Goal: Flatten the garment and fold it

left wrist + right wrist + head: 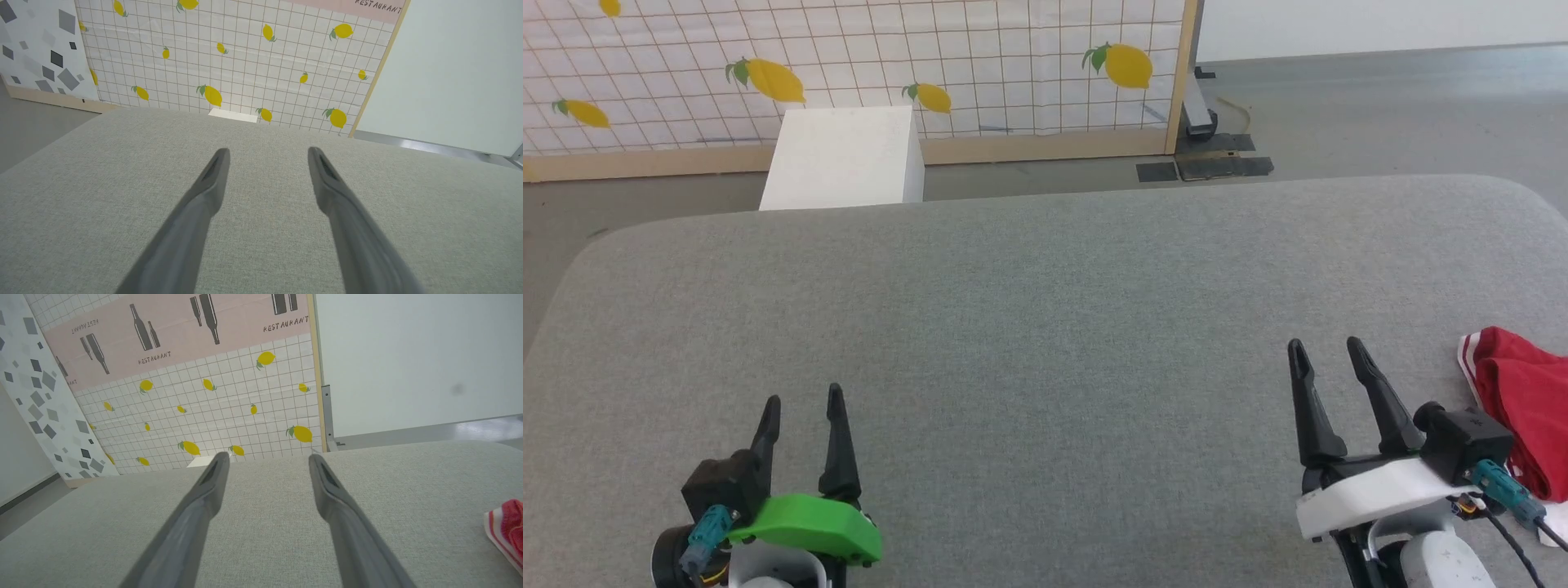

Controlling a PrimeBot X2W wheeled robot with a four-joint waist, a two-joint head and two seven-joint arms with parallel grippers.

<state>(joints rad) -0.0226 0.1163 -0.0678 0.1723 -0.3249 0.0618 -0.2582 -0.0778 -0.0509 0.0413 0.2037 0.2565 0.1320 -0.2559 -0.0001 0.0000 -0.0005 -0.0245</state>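
Note:
The garment (1523, 408) lies bunched in a red heap with red-white stripe trim at the right edge of the grey table (1045, 327), partly cut off by the head view's border. Its striped edge (506, 531) also pokes in at the right of the right wrist view. My right gripper (1325, 349) hovers open just left of the garment, apart from it, nothing between its fingers. Over the table's near left, my left gripper (803, 398) is open and holds nothing. The "23" and lettering are hidden.
A white box (845, 159) stands on the floor behind the table's far edge. A lemon-print tiled screen (849, 65) closes off the back, with a dark metal stand foot (1209, 155) at its right end. Grey floor lies to the right.

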